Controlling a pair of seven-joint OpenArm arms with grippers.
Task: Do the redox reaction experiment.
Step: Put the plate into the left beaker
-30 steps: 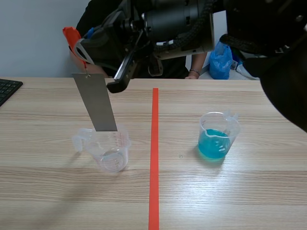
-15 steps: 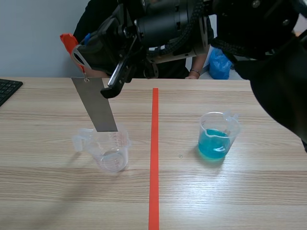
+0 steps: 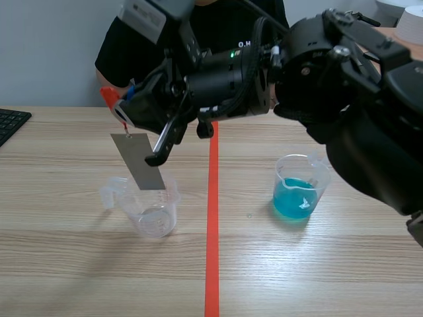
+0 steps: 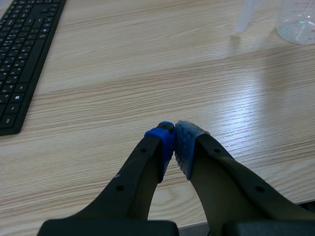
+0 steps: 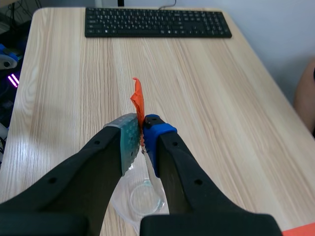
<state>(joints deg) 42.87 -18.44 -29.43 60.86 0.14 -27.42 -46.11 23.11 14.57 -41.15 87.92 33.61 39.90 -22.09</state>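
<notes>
Gripping the orange tag (image 5: 137,96), your right gripper (image 5: 142,132) should move slowly so the metal strip (image 3: 142,162) over the empty beaker (image 3: 154,212) misses its rim; left gripper (image 4: 174,136) clenched, empty.

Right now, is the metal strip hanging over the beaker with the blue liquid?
No, the metal strip hangs over the empty clear beaker, across the red tape line from the beaker of blue liquid.

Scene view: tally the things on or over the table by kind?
Beakers: 2, namely the empty beaker and the beaker with blue liquid
Metal strip: 1, held by its orange tag in the right hand
Keyboard: 1
Total: 4
</notes>
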